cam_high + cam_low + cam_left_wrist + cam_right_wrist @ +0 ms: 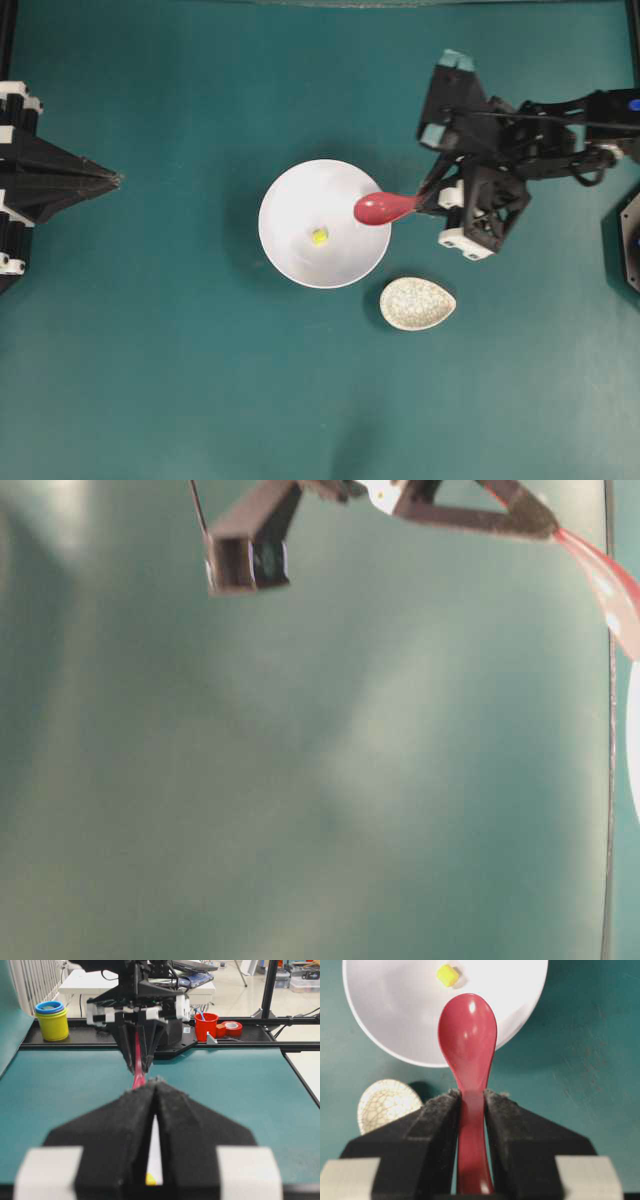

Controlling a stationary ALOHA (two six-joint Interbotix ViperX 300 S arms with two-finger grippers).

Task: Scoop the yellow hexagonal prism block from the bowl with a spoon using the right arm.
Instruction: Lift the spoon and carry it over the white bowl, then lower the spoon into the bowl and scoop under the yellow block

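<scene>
The white bowl (298,200) sits mid-table with the tiny yellow hexagonal prism block (319,236) lying loose near its centre. My right gripper (426,196) is shut on the handle of the pink-red spoon (384,208), whose scoop hangs over the bowl's right rim, short of the block. In the right wrist view the scoop of the spoon (468,1035) points at the block (447,975) inside the bowl (395,1015), and the jaws of the gripper (471,1094) pinch the handle. My left gripper (117,179) stays shut at the far left, holding nothing.
A speckled teardrop spoon rest (417,303) lies just below and right of the bowl. Past the table's far edge in the left wrist view stand stacked yellow cups (52,1021) and a red cup (206,1025). Teal mat surrounds the bowl.
</scene>
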